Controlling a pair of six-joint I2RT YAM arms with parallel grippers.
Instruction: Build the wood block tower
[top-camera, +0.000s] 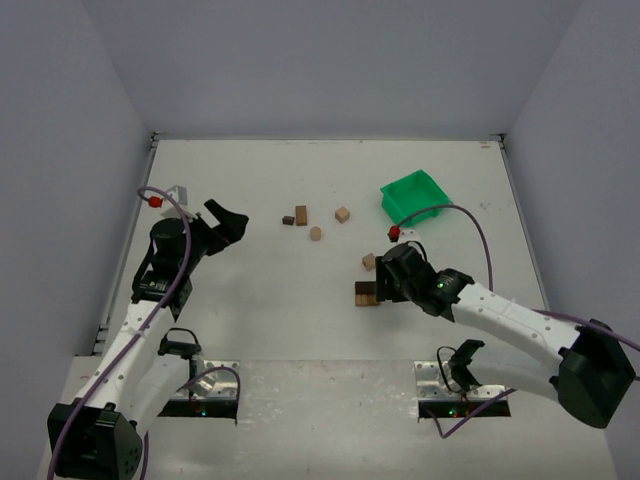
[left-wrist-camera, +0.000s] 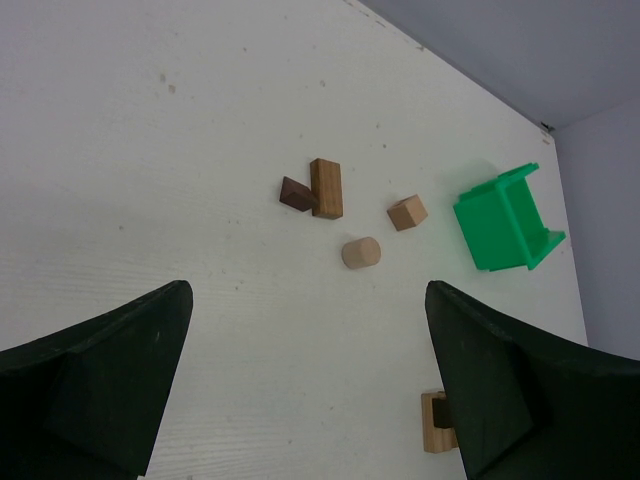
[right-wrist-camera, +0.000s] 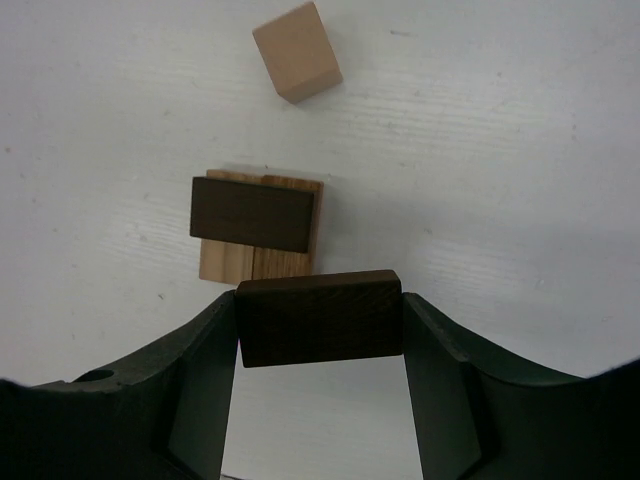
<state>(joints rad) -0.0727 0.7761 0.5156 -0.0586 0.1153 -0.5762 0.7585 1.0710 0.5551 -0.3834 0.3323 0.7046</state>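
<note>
Your right gripper (right-wrist-camera: 320, 340) clamps a dark block (right-wrist-camera: 318, 315) by its ends, flat face free for seating on the tower (right-wrist-camera: 253, 213). Left gripper (left-wrist-camera: 308, 385) gapes empty, aside.

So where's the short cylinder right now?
Top view: the cylinder sits near centre, between the brown block and the tan cube, slightly nearer the near edge.

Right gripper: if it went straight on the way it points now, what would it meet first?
Probably the stacked dark block atop the tan blocks, straight ahead of the held dark block in the right gripper; the depth between them is unclear.
</note>
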